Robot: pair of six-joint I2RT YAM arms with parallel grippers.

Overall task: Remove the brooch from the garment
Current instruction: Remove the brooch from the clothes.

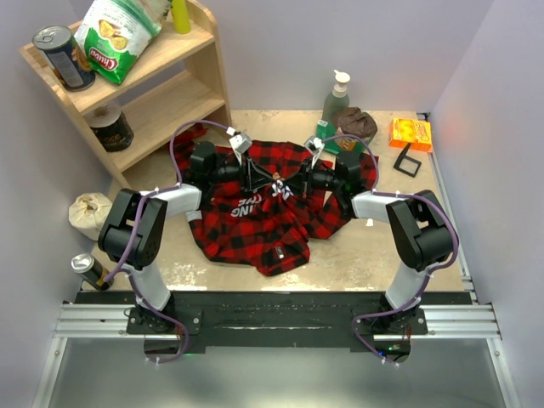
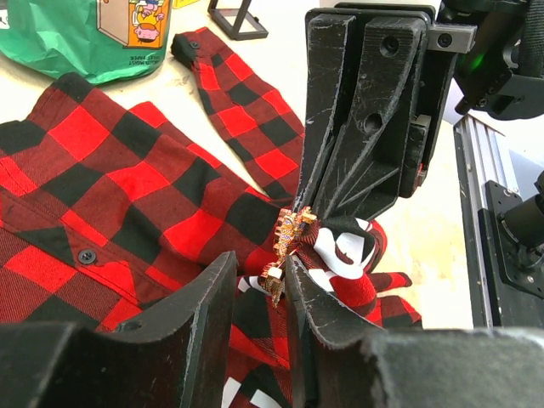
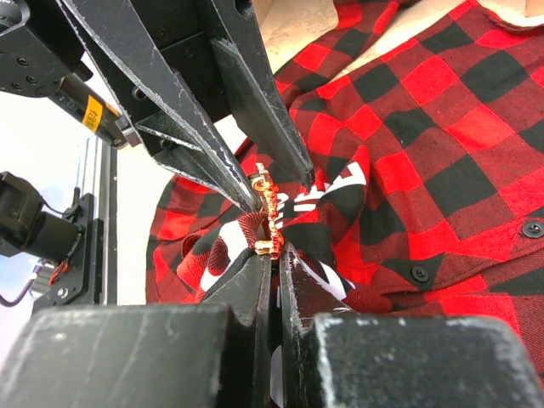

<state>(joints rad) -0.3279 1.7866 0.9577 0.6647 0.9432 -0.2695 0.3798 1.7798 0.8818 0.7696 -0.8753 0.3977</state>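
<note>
A red-and-black plaid flannel shirt [image 1: 246, 234] lies spread beneath both arms, with one fold, bearing its white lettering, raised between them. The left gripper [image 2: 259, 262], fingers partly apart, appears placed around the brooch on that fold. The right gripper [image 3: 274, 255], fingers pressed together, pinches the cloth beside the tiny pale gold-tan metal brooch [image 3: 270, 212] — seemingly holding the garment steady.
</note>
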